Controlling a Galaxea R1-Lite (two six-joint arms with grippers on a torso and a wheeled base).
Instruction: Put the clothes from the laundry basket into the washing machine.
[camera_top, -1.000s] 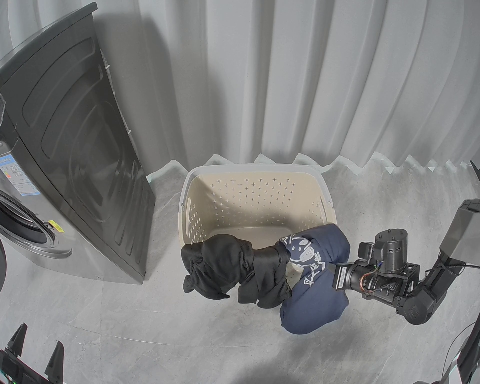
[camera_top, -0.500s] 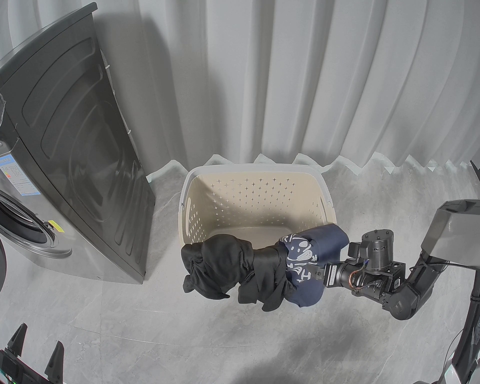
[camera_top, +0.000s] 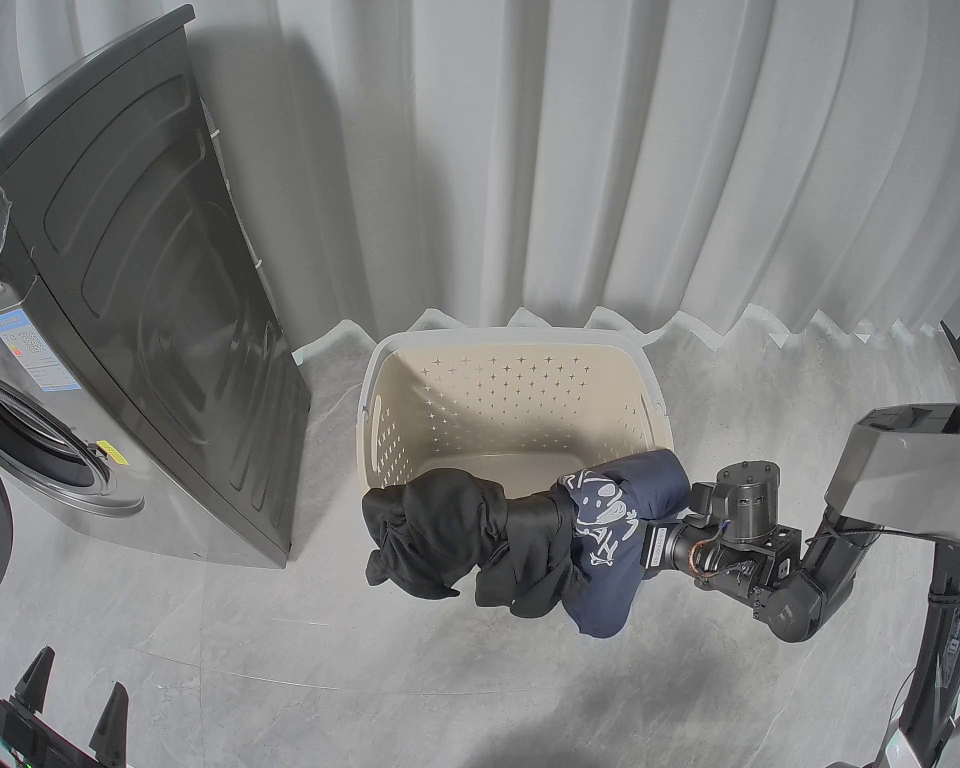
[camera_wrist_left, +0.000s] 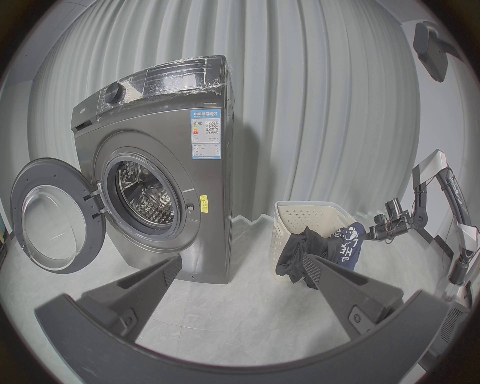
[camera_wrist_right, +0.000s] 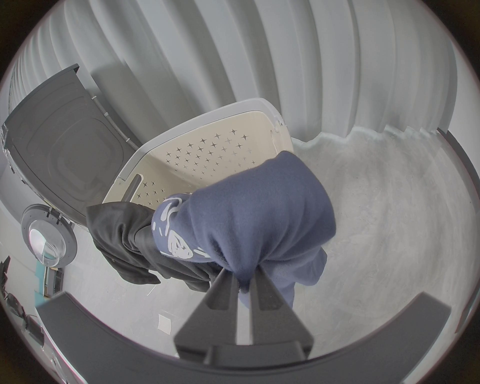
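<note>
Step in hand, as I judge it: extraction of the first garment from the laundry basket (camera_top: 500, 335).

1. The right end effector (camera_wrist_right: 245, 282) sits just outside the basket's right near corner, its fingers drawn together and clamped on a fold of the navy garment (camera_top: 620, 520).
2. The navy garment lies over the basket's near rim, part hanging outside.
3. A black garment (camera_top: 450, 530) is draped over the same rim, touching the navy one. I cannot tell whether they are entangled.
4. The left end effector (camera_wrist_left: 240, 259) is well off the basket's near left side, fingers apart and holding nothing.
5. The washing machine (camera_wrist_left: 165, 165) stands left of the basket with its door (camera_wrist_left: 55, 215) swung open.

Next move calls for lifting the navy garment clear of the rim without dragging the black one, then carrying it leftward past the basket to the drum.
</note>
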